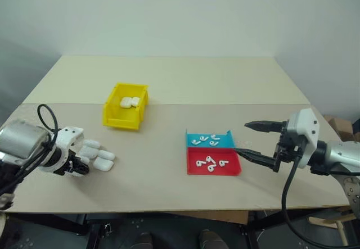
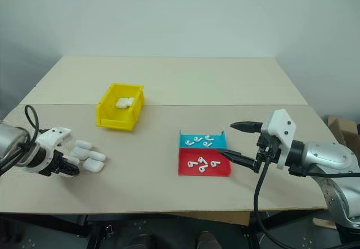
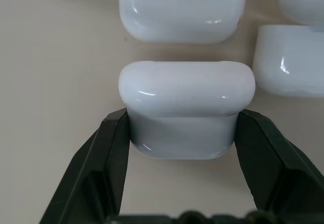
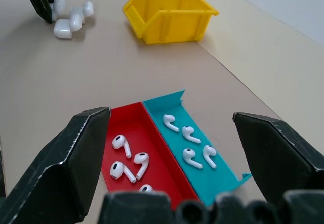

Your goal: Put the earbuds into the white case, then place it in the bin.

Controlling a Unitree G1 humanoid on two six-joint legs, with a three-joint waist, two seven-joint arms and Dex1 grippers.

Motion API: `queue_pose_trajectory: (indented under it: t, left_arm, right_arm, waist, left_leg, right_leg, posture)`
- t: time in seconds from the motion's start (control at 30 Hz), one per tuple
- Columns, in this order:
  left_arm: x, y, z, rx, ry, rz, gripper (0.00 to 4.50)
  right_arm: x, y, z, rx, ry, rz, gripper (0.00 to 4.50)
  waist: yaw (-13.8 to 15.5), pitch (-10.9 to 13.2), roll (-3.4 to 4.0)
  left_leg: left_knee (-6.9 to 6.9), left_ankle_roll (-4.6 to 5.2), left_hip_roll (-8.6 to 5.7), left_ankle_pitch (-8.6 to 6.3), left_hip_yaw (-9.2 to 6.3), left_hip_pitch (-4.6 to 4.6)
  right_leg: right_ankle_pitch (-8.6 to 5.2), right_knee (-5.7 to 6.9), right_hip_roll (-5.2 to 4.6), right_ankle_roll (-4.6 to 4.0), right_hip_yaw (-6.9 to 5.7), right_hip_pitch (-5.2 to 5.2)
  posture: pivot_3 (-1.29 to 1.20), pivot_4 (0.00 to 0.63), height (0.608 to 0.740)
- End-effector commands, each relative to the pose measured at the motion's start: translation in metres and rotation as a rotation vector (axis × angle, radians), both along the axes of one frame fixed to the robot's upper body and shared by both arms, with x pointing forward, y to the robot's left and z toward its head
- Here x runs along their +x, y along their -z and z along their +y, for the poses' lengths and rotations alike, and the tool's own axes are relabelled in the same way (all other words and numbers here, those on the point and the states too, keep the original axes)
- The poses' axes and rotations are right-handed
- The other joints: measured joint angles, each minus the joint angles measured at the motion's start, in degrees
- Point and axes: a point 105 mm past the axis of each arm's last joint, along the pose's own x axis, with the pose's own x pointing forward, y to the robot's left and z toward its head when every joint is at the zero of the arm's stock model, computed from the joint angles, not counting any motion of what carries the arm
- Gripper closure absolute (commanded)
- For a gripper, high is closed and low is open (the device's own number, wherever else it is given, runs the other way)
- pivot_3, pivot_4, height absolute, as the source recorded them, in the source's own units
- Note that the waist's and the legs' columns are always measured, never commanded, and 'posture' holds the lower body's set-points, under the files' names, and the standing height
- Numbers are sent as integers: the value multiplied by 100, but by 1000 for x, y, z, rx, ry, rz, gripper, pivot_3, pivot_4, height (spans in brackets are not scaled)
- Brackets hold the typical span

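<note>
On the worktop (image 1: 163,164), at its left side, the left gripper (image 3: 182,133) has its jaws clenched on a white case (image 3: 186,102) among a cluster of like cases (image 1: 100,158); at the right, the right gripper (image 1: 256,140) hovers beside the red tray (image 1: 215,170) and blue tray (image 1: 220,143), jaws spread wide, grasping nothing; earbuds (image 4: 126,161) lie in both trays; the yellow bin (image 1: 125,117) stands farther back, with white cases inside.

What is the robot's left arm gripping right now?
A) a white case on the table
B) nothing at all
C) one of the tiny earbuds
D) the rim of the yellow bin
A: in the left wrist view the left gripper's jaws are closed against both sides of a white case that sits on the table beside other white cases.
</note>
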Motion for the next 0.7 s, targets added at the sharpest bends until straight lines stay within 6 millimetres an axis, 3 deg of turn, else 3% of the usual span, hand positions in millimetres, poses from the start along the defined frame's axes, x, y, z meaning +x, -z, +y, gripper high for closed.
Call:
queue_pose_trajectory:
  t: [0.03, 0.13, 0.23, 0.33, 0.43, 0.53, 0.6, 0.7]
  left_arm:
    - [1, -75, -9, -101, 99, -327, 1708]
    - [-9, -104, -24, -210, 240, -519, 1708]
    - [-9, -112, -37, -268, 327, -706, 1708]
    - [-5, -112, -75, -440, 513, -880, 1708]
    - [-5, -110, -116, -654, 737, -870, 1708]
    - [-3, -108, -148, -735, 919, -881, 1708]
    - [-8, -110, -170, -841, 1104, -959, 1708]
    - [-18, -103, -191, -948, 1314, -904, 1708]
  right_arm:
    - [-2, -11, -3, -3, 17, -52, 0]
    - [-2, -11, -5, 3, 25, -52, 0]
    - [0, -11, -3, 3, 31, -30, 0]
    - [4, -2, 6, -140, 15, 26, 0]
    - [4, 5, 17, -289, -54, 71, 0]
    - [5, 12, 26, -386, -101, 105, 0]
    - [7, 19, 32, -463, -113, 123, 379]
    - [7, 29, 42, -540, -145, 184, 1315]
  waist:
    - [22, 0, -1]
    - [42, -1, 1]
    - [63, -6, 10]
    - [69, -10, 17]
    - [58, -13, -3]
    - [54, -16, -4]
    - [53, -25, 11]
    - [18, -25, 11]
  left_leg:
    - [0, 0, 0, 0, 0, -2]
    - [1, 0, -3, 0, 0, 1]
    - [1, 0, -7, 0, 3, 8]
    - [6, -1, -9, 1, 3, 17]
    - [17, -3, -6, 3, 2, 14]
    - [16, -3, -6, 3, 0, 12]
    - [16, -2, -11, 2, 2, 11]
    - [15, 2, -10, 0, 4, -3]
  right_leg:
    - [0, -1, -1, 0, -1, -1]
    - [-1, -8, -7, 0, -5, 7]
    - [-2, -6, -13, 0, -5, 13]
    - [0, 0, -13, -1, -2, 21]
    - [4, 1, -10, -1, -2, 20]
    - [4, -8, -9, 0, -3, 23]
    - [4, -16, -12, 4, 1, 27]
    - [5, -20, -11, 5, 2, 14]
  posture:
    - [0, 150, 740]
    - [0, 150, 740]
    - [0, 150, 740]
    - [0, 150, 740]
    - [0, 150, 740]
    - [0, 150, 740]
    - [0, 150, 740]
    - [0, 150, 740]
